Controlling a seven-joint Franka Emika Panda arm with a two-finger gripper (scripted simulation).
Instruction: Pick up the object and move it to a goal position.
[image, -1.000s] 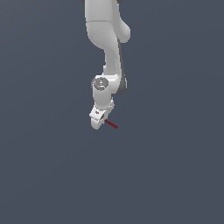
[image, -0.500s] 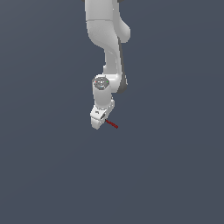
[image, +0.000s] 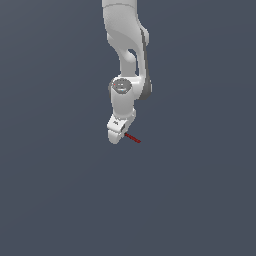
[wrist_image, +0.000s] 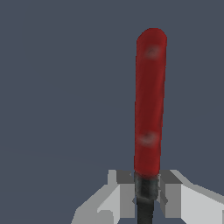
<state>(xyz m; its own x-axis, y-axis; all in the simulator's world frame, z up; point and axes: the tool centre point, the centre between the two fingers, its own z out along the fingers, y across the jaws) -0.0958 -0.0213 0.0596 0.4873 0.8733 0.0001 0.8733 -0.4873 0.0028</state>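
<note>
Franka Panda arm (image: 125, 45) | glossy white rounded segments | dark grey joint seams | white gripper (image: 118, 133), grey pads (wrist_image: 124, 192)

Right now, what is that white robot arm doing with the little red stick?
The white robot arm is holding a thin stick in its tool. The two fingers pinch the stick at its black end, and the dark red rod pokes out past them. In the exterior view the red part sticks out toward that view's right. All around is plain dark grey, and no goal marker is visible.

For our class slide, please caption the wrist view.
Wrist view: the hand grips the stick at its black end, red rod pointing away.
</note>
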